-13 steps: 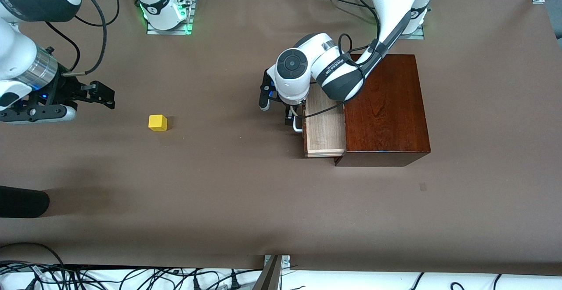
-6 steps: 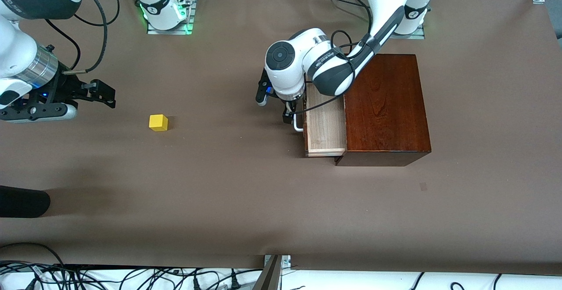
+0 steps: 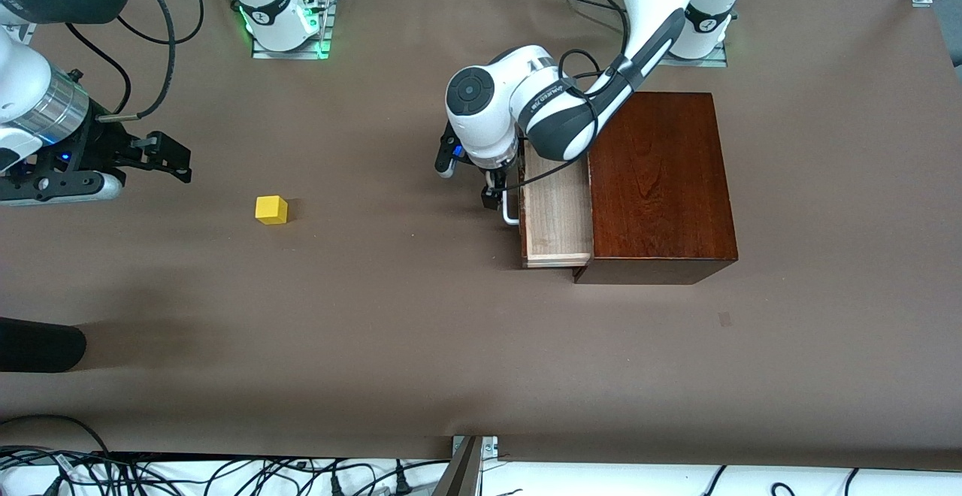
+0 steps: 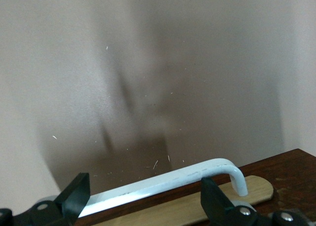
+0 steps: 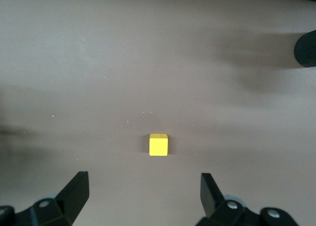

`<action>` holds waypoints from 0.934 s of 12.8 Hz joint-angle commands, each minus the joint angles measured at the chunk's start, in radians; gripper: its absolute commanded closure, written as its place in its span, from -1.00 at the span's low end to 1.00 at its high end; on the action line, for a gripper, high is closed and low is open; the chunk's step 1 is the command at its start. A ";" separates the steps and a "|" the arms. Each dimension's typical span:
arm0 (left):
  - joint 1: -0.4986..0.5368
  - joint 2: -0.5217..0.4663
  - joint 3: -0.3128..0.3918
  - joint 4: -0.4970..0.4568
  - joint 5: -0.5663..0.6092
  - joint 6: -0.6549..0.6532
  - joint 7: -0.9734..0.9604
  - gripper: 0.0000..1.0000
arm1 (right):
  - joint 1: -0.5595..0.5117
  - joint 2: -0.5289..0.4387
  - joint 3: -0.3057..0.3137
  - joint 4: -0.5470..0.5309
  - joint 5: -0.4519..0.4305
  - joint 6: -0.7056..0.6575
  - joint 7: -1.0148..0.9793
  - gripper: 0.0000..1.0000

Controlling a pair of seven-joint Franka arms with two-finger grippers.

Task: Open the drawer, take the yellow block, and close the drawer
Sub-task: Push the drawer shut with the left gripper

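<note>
I count one yellow block [image 3: 270,210], one wooden box [image 3: 660,180] with one drawer [image 3: 556,214], and two grippers.

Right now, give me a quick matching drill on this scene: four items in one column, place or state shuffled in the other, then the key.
1. drawer
2. yellow block
3. left gripper
4. right gripper

A. open, above the table near the yellow block
B. pulled partway out of the wooden box
C. open, at the white handle
D. on the table, toward the right arm's end

Pairs: 1-B, 2-D, 3-C, 4-A
</note>
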 commanded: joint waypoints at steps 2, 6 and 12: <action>0.042 -0.037 0.031 -0.092 0.018 -0.233 -0.052 -1.00 | -0.004 -0.010 0.003 0.010 0.000 -0.026 -0.004 -1.00; 0.034 -0.060 0.032 -0.090 0.021 -0.234 -0.222 -1.00 | -0.004 -0.009 0.004 0.016 -0.001 -0.040 -0.009 -1.00; 0.045 -0.074 0.026 -0.059 0.016 -0.253 -0.254 -1.00 | -0.005 -0.012 0.004 0.017 -0.008 -0.058 -0.015 -1.00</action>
